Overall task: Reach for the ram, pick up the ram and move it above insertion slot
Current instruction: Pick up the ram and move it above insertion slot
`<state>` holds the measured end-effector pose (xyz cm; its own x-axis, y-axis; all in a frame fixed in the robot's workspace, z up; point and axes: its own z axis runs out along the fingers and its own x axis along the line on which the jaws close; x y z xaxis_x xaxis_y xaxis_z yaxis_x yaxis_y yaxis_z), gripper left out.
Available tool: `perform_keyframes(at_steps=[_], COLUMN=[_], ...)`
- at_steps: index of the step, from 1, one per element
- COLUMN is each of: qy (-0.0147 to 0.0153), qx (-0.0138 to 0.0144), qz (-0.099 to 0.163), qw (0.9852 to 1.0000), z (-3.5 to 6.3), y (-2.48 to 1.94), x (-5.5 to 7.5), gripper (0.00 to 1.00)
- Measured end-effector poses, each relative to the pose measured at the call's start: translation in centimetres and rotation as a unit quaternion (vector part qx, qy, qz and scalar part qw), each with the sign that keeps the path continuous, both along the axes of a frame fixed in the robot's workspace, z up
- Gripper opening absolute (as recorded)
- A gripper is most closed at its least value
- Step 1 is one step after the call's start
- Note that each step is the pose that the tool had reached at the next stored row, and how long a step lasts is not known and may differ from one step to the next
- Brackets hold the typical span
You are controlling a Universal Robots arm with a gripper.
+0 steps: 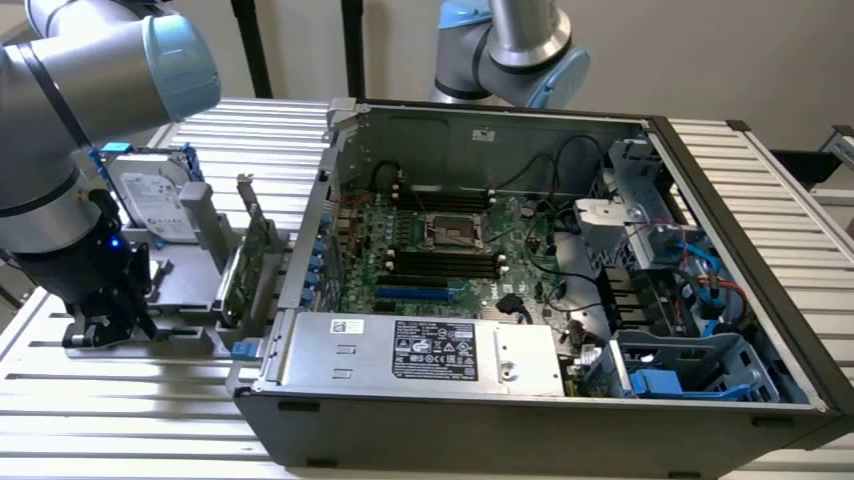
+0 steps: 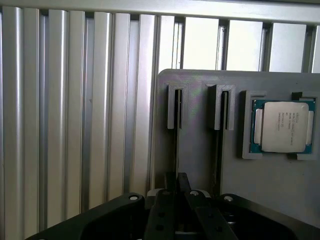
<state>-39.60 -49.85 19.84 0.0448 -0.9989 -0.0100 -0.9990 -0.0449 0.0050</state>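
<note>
Found the gripper (image 1: 104, 322) low over the grey fixture (image 1: 180, 335), near the table's (image 1: 134, 410) edge at the exterior view's left and well apart from the open computer case (image 1: 534, 425). From the wrist, saw the gripper (image 2: 177, 186) lined up on 1 of 2 grooves in the fixture (image 2: 260, 190): the groove nearer the fixture's edge, farther from the processor (image 2: 285, 126). Took the thin dark strip running edge-on along that groove for the ram (image 2: 176, 142). Could make out neither chips nor green board, so held that loosely. Found the gripper shut, its fingers together.

Judged the reach as good as done, with the tool right at the ram's near end. Saw nothing of a lift: strip seated in its groove, down in the fixture. Left undone, by that reading, the pick-up and the carry across — over to the memory slots (image 1: 441, 265) on the board inside the case.
</note>
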Motion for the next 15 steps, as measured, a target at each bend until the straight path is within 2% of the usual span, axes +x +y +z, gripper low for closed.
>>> perform_keyframes(at_steps=[9,15], qy=[-0.0001,0.0000], qx=[0.0001,0.0001], qz=[0.000,0.000], qw=[1.0000,1.0000], z=[0.26,1.95], y=[0.00,0.00], x=[0.0,0.0], gripper=[0.13,0.13])
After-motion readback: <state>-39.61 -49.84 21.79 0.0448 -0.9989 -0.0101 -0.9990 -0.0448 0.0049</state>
